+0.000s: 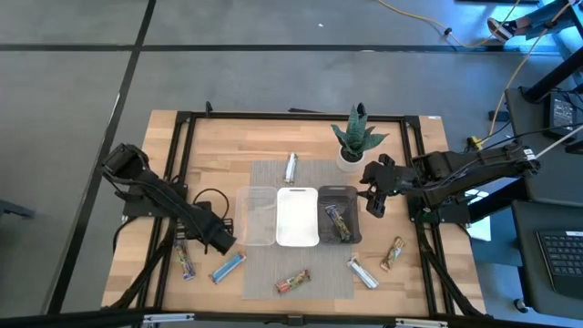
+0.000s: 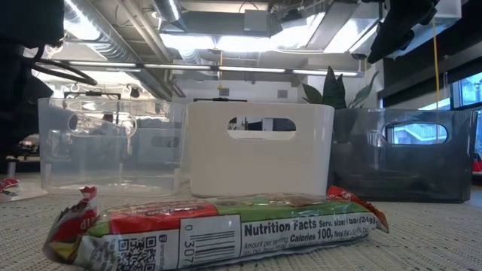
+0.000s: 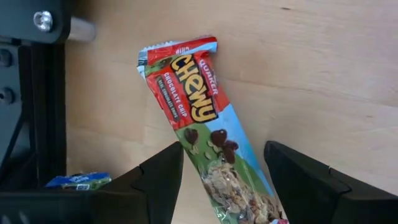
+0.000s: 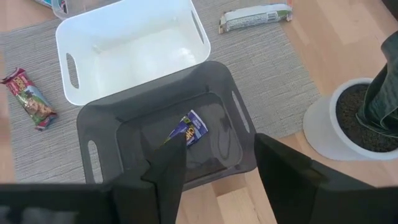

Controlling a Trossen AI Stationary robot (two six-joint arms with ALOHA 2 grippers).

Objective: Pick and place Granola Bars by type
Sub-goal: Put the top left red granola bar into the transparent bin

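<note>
Hovering w/ fingers apart – left end effector (image 3: 221, 168) over Chewy bar (image 3: 205, 124); right end effector (image 4: 214, 162) apart over grey bin (image 4: 155, 106).

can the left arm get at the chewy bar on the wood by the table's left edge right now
Probably yes. The left pincer is open and hangs right over the Chewy bar, one finger on each side of it. The bar lies flat on bare wood with nothing on top; only the black frame rail runs alongside.

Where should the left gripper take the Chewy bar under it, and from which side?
Mid-length, across its narrow width, coming straight down. The Chewy bar lies flat on bare wood, slanted, with free space along both long edges. The left gripper already hangs open over it, one finger on each side; it probably needs little more than a descent.
</note>
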